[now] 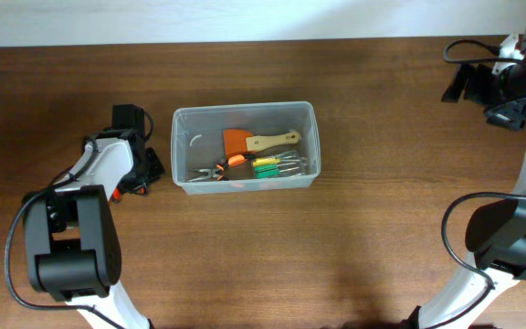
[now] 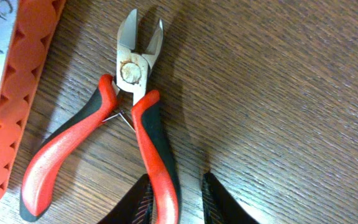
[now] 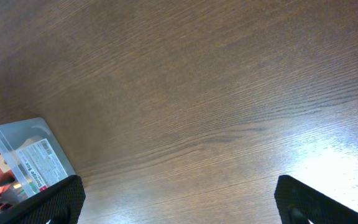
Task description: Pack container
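Note:
The clear plastic container [image 1: 245, 112] stands mid-table. It holds an orange scraper with a wooden handle [image 1: 254, 141], small pliers and green and yellow screwdrivers [image 1: 272, 165]. My left gripper [image 1: 144, 170] is low over the table just left of the container. In the left wrist view its fingers [image 2: 178, 202] are open and straddle the right handle of red-and-black side cutters [image 2: 135, 106] lying on the wood. My right gripper [image 1: 505, 99] is far back right, open and empty [image 3: 179, 205]. A corner of the container [image 3: 27, 155] shows in its view.
An orange ridged tool with a metal strip [image 2: 14, 93] lies just left of the cutters. Black cables run from both arms. The arm bases [image 1: 71, 247] stand at the front left and front right [image 1: 510, 238].

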{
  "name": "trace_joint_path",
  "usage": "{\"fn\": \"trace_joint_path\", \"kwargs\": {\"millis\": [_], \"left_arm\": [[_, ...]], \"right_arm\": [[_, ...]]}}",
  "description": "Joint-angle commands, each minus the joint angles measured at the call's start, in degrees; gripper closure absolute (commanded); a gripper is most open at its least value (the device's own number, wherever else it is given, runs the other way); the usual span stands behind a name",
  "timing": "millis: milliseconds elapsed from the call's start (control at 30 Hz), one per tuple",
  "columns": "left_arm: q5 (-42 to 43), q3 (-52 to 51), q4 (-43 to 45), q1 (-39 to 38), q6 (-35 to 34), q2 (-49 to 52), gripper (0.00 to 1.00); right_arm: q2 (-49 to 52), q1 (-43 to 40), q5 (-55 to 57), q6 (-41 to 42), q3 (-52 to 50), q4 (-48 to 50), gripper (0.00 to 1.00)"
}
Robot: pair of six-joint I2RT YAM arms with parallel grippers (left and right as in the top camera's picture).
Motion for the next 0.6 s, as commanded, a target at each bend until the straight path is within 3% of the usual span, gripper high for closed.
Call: {"fn": "trace_joint_path", "kwargs": {"millis": [0,233,433,567], "left_arm": [[-1.66,-0.70,-0.61,0.20,-0.42,2.51,0.77],[-3.04,-0.72,-0.61,0.20,-0.42,2.51,0.78],[-3.06,-0.70,-0.87,0.20,-0.39,2.51,0.98],[-3.28,-0.50,-0.92,0.20,-0.13,2.49,0.98]], "right_arm": [[0.35,0.07,-0.74,0.48,-0.31,0.00,0.01],[0.35,0.07,-0.74,0.48,-0.31,0.00,0.01],[0.35,0.04,-0.72,0.46,-0.31,0.02,0.02],[0.35,0.04,-0.72,0.46,-0.31,0.02,0.01]]}}
